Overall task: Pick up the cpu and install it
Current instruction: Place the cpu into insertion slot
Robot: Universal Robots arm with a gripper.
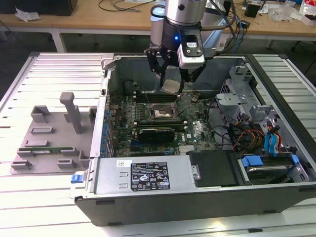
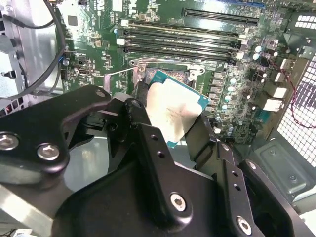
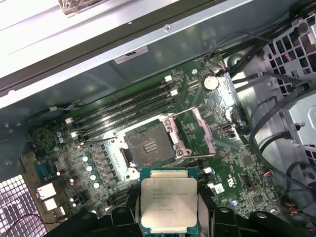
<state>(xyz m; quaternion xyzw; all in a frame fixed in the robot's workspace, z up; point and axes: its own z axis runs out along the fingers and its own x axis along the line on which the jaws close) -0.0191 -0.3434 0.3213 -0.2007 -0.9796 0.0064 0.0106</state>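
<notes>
First wrist view | end effector (image 3: 169, 213) closed on cpu (image 3: 169, 197) edges | pick done | cpu held clear of open, empty socket (image 3: 148, 145) | not seated, install pending

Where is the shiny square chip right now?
In the exterior view the cpu is pinched in the gripper, hanging inside the open computer case near the empty socket on the green board.
</notes>
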